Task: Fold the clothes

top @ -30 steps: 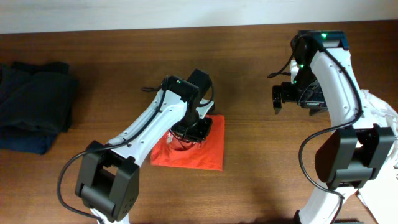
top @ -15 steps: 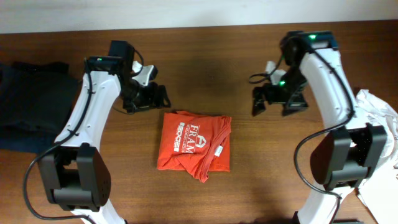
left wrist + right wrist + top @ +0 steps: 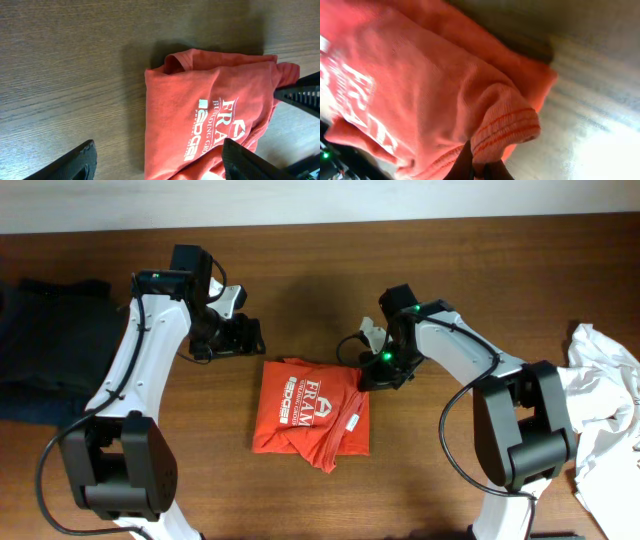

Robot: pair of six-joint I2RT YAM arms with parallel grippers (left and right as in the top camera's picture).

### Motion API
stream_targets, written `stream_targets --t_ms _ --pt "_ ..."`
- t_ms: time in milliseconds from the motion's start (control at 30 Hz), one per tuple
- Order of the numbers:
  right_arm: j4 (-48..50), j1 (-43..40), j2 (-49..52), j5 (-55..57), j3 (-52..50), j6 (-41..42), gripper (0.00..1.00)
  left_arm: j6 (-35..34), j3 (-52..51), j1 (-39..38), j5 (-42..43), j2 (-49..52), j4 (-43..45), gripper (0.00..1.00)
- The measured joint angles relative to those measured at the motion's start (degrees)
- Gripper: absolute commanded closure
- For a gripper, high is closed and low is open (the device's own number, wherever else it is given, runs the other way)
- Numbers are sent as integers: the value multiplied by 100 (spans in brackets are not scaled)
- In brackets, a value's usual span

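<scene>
You look to be tidying the fold. The red shirt lies folded in the middle of the worktop, with a loose edge bunched at its upper right corner. Lift that edge only a little, carry it inward over the printed panel and lay it flat, so the layers beneath don't drag or open up.

Your right gripper is clenched on the stitched hem at that corner; the wrist view shows the red fabric pinched between its fingertips. Your left gripper hovers just beyond the shirt's upper left corner, spread wide and holding nothing, apart from the cloth. Use it to pin the far side if the bundle slides.
</scene>
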Motion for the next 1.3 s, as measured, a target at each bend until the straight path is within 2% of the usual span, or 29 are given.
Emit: stream_targets --t_ms 33,67,100,133,200,300,333,367,467,567,600,633,667,700,767,900,1033,1100,1200,1233,1267,1300 --pt "116 -11 0 0 271 4 92 0 0 0 0 0 -37 20" --pt "227 -11 0 116 605 13 43 0 0 0 0 0 -42 21" --pt "273 -11 0 223 831 7 11 0 0 0 -2 0 -55 21" --pt "166 -17 -7 332 1025 9 1 0 0 0 0 0 -55 21" --pt "-409 -37 -9 431 1147 4 1 0 0 0 0 0 -57 21" --pt "-1875 -39 -9 704 1198 -28 1 -2 -103 -2 0 -11 33 21" --pt "-2426 -37 -9 643 1196 -221 25 0 -151 -2 -2 -9 55 21" --pt "-2677 -37 -9 601 1187 -391 36 0 -240 -2 0 -9 66 21" --pt "-2990 83 -11 411 1060 -671 32 -2 -376 -2 -2 -9 203 21" --pt "-2468 402 -33 48 350 -761 31 0 -389 -2 0 -9 232 21" --pt "-2295 494 -31 -66 133 -767 34 0 -393 -2 -2 -9 236 21" --pt "-2105 597 -31 -197 -61 -772 54 0 -396 -2 -4 -9 240 21" --pt "-1797 719 -31 -310 -243 -723 62 -2 -404 -2 -2 -9 238 21" --pt "-1637 769 -33 -372 -313 -651 64 -2 -409 0 -4 -9 243 21" --pt "-1541 789 -31 -431 -356 -570 96 -2 -411 -2 -2 -9 234 21" --pt "-1523 758 -31 -302 -365 -422 96 0 -411 -2 -2 -9 232 21" --pt "-2402 155 2 748 411 -297 96 0 -411 -2 -2 -9 227 21" --pt "-2376 -160 -11 1220 879 -297 96 0 -413 0 -2 -9 225 21" --pt "-2184 -184 -11 1617 793 -297 96 0 -413 -2 -2 -9 225 21" --pt "-2214 -184 -11 1641 619 -297 77 -2 -413 -2 -2 -9 225 20" --pt "-2229 -184 -9 1663 417 -295 70 0 -413 -2 -4 -9 225 21" --pt "-2157 -184 -17 1703 258 -299 67 -2 -413 -2 -2 -9 227 20"
